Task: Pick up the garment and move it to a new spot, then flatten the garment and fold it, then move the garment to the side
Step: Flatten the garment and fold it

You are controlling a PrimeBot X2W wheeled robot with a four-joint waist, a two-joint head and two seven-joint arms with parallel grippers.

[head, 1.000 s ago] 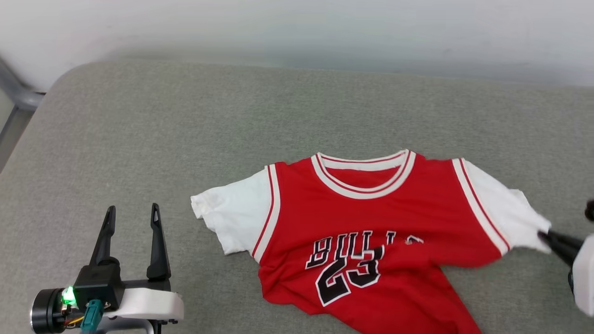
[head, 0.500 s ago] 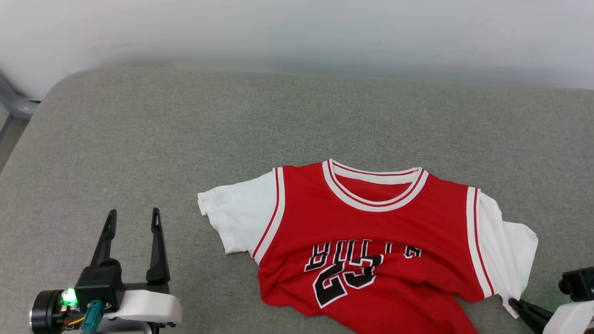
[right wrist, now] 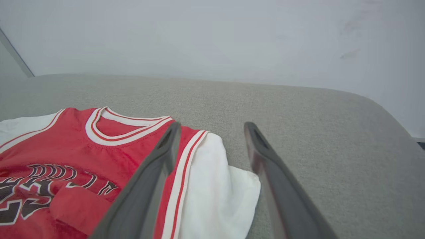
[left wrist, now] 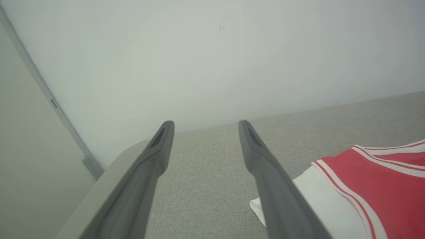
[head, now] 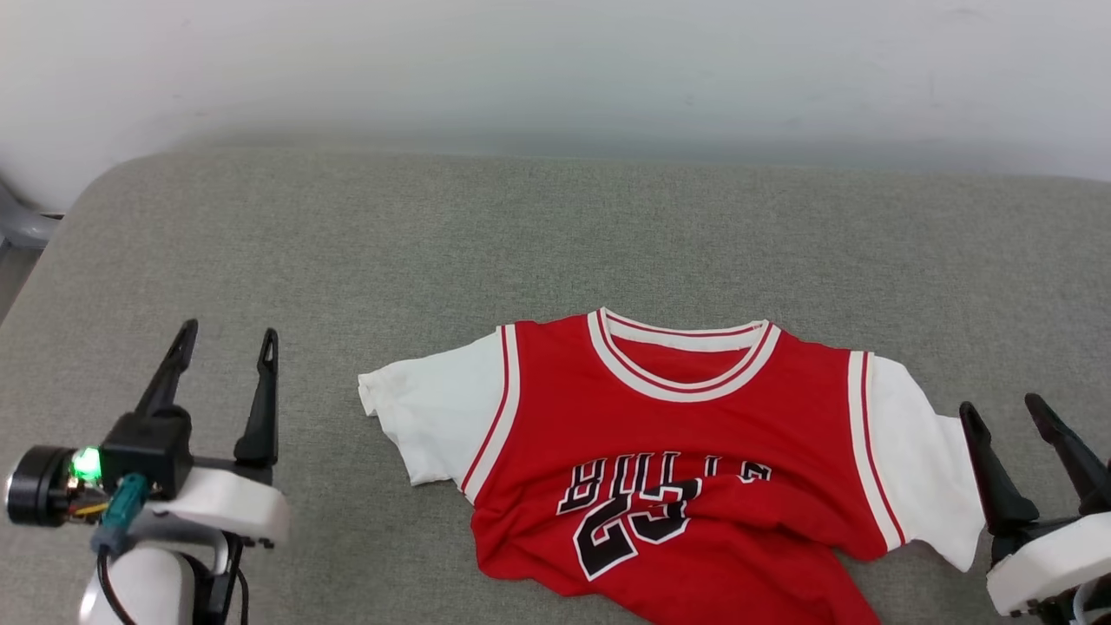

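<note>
Right claw [head: 1004,410] stands spread and empty at the near right, just beside the right white sleeve of the garment [head: 694,417]. Left claw [head: 228,334], also spread, sits near left, well apart from it. The garment lies chest-up right of centre on the grey cushion [head: 434,243], rumpled hem nearest, collar pointing far, long axis near-to-far.

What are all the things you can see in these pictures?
shirt: one, red with white sleeves and black print, lying rumpled on the surface, middle to right
surface: one, grey fabric, under the shirt
wall: one, white, behind the surface
bar: one, grey, far left edge
left gripper: one, dark fingers, open, lower left, apart from the shirt
right gripper: one, dark fingers, open, lower right, beside the white sleeve
</note>
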